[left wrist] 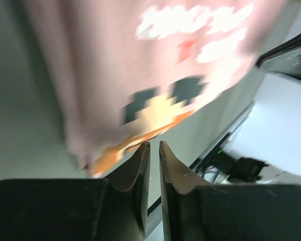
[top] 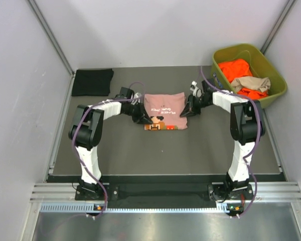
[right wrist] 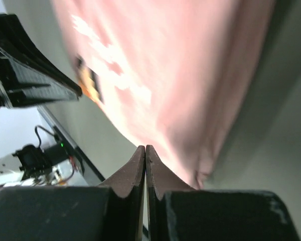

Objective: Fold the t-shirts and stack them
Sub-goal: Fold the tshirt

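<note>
Left claw (left wrist: 154, 150): nearly clenched, with only a slit between the tips and no cloth in it.
Right claw (right wrist: 145, 153): clenched tight, tips touching, and I saw nothing pinched.
Pink shirt (top: 164, 110): folded flat on the table (top: 120, 150), between the two claws and just ahead of each set of tips.
Black shirt (top: 92, 82): folded, well apart from the left claw, out beyond it to the left.
Bin (top: 276, 86): beyond the right claw on its right, holding the orange shirt (top: 236, 69) and tan shirt (top: 251, 83).
Risk, drag: I judged that closed tips nudging the edges could rumple the fold or push it open.
Risk, grasp: pinching only the top layer would let the lower layers fall loose on a lift.
Risk, uneven lift: one claw leading the other could skew the shirt on its way to the stack.
Writing: two lines of white blocky letters on the pink shirt, upside down from above and blurred at the wrists; I could not read them reliably.
Print: a pixel figure in black and orange under the letters; I saw no brand.
</note>
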### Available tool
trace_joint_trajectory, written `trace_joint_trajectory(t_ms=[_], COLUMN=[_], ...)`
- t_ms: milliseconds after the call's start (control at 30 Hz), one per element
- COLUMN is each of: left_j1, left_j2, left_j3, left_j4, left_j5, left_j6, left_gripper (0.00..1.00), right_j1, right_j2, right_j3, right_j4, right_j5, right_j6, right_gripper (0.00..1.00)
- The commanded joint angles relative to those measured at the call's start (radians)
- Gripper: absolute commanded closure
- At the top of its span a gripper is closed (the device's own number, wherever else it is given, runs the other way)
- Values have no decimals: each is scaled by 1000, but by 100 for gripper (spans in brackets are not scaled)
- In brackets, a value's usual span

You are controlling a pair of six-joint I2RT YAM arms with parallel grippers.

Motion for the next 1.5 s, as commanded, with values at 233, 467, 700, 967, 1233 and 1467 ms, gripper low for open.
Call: trace_joint_trajectory(t_ms=[233,467,700,967,1233,1467], left_j1=[25,97,145,154,159,168], left_j2=[156,368,411,448,534,534], left_j3=[150,268,345,458,539,581], left_j4=[507,646,656,570,529,446], left_j5=[80,52,49,34,-8,-11], left_j6=[-285,-328,-317,-294,-276,-228], left_gripper=[81,82,82,82,82,82], right_j1=[36,27,-16,-24,-27,-57], right_j2=[103,261,304,307,376,383], right_j3=[153,228,292,363,335,400], right_j4=[425,585,627,492,473,335], right_j5=[25,177,150,197,274,448], right_j6=[262,316,365,362,299,170], right_gripper=[100,100,100,100,100,100])
